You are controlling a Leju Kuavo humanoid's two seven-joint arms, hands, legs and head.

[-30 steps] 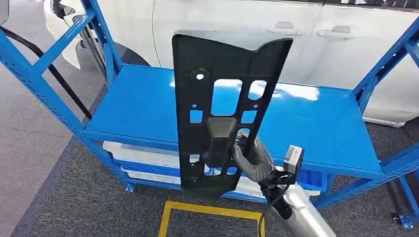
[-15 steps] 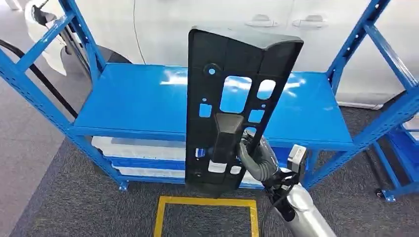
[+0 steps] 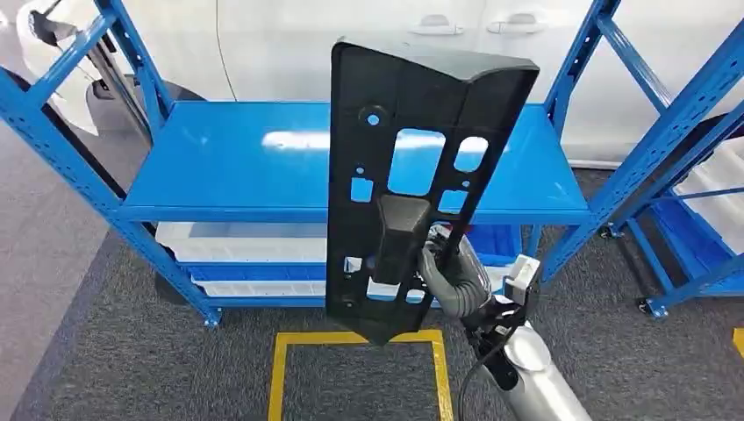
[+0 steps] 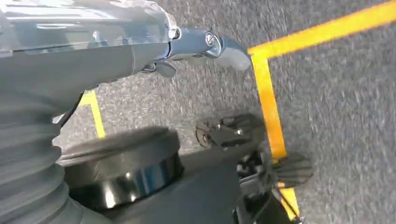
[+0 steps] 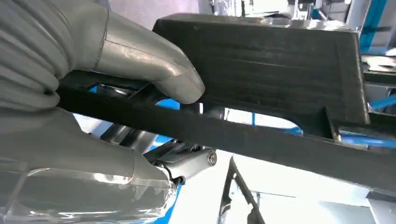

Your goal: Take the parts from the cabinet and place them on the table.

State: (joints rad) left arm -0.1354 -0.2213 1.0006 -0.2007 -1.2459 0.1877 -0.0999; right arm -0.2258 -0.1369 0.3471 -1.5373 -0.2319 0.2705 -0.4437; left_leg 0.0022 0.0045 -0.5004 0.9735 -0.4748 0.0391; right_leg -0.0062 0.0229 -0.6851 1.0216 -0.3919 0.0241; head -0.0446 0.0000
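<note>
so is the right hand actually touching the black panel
Touching. In the right wrist view the right hand presses its grey thumb onto the black panel, with fingers behind its edge.

Blue metal shelving (image 3: 263, 158), grey carpet floor (image 3: 132, 368), yellow floor tape (image 3: 281, 368), white car (image 3: 351, 35) behind.

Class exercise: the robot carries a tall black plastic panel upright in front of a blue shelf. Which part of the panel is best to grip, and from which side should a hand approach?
Probably the lower edge strip of the black panel, beside its cut-outs, approached from the robot's right. The right hand already holds it there: the openings give the fingers a way behind, and the thumb presses the front.
</note>
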